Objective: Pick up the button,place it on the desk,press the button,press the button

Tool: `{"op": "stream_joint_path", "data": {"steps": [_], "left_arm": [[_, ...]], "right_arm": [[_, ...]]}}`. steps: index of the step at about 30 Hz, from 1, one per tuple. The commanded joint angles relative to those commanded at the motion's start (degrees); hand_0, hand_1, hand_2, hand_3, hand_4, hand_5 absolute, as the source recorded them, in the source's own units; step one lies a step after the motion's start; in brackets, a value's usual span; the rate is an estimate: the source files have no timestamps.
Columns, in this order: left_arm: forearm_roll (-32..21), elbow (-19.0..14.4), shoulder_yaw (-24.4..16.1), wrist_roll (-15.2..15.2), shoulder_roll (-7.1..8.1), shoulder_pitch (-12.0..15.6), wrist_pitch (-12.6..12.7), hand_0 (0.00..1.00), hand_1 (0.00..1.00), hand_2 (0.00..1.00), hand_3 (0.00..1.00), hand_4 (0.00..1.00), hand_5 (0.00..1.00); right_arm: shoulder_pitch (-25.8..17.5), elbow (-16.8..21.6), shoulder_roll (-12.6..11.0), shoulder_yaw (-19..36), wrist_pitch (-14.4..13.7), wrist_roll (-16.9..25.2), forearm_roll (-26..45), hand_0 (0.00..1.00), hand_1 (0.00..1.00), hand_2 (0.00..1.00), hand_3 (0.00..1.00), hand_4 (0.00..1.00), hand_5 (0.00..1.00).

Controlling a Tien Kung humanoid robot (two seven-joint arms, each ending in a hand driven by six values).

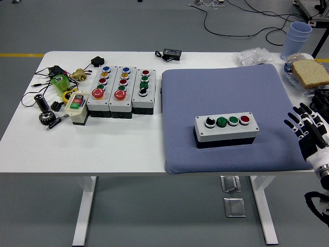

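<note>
no readable text, labels or numbers anywhere

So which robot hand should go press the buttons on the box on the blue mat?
The right hand, probably. It hovers open at the blue mat's right edge, close to the button box, with nothing between them. No left hand shows in the head view, so it would have farther to travel.
</note>
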Motion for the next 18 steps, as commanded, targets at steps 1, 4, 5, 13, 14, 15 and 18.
{"op": "stream_joint_path", "data": {"steps": [1, 4, 5, 13, 14, 15, 18], "left_arm": [[0.0, 0.0, 0.0, 0.0, -0.01, 0.0, 0.0, 0.666, 0.660, 0.670, 0.601, 0.351, 0.921], [0.0, 0.0, 0.0, 0.0, -0.02, -0.1, 0.0, 0.666, 0.660, 0.670, 0.601, 0.351, 0.921], [0.0, 0.0, 0.1, 0.0, -0.02, -0.1, 0.0, 0.666, 0.660, 0.669, 0.600, 0.350, 0.921], [0.1, 0.0, 0.3, 0.0, -0.07, 0.1, -0.1, 0.666, 0.660, 0.669, 0.598, 0.350, 0.921], [0.1, 0.0, 0.3, 0.0, -0.08, 0.1, -0.1, 0.666, 0.660, 0.669, 0.598, 0.350, 0.921], [0.1, 0.0, 0.4, 0.0, -0.09, 0.2, -0.1, 0.666, 0.660, 0.669, 0.598, 0.350, 0.921], [0.2, 0.0, 0.4, 0.1, -0.14, 0.3, -0.1, 0.666, 0.660, 0.668, 0.599, 0.350, 0.921]], "right_arm": [[0.0, 0.0, 0.0, 0.0, 0.0, 0.0, 0.0, 0.698, 0.655, 0.708, 0.651, 0.673, 0.236], [0.0, -0.1, 0.0, 0.0, -0.1, 0.1, 0.2, 0.698, 0.655, 0.708, 0.651, 0.673, 0.236], [0.0, -0.1, 0.0, 0.0, -0.1, 0.1, 0.2, 0.691, 0.643, 0.707, 0.646, 0.670, 0.230], [-0.3, -0.2, 0.0, -0.2, -0.1, 0.1, 0.3, 0.688, 0.629, 0.701, 0.643, 0.664, 0.223], [-0.3, -0.2, 0.0, -0.2, -0.1, 0.1, 0.3, 0.688, 0.629, 0.701, 0.643, 0.664, 0.223], [-0.4, -0.3, 0.0, -0.2, -0.2, 0.1, 0.4, 0.688, 0.629, 0.701, 0.643, 0.664, 0.223], [-0.6, -0.4, 0.0, -0.3, -0.2, 0.0, 0.4, 0.682, 0.619, 0.694, 0.638, 0.662, 0.218]]}}
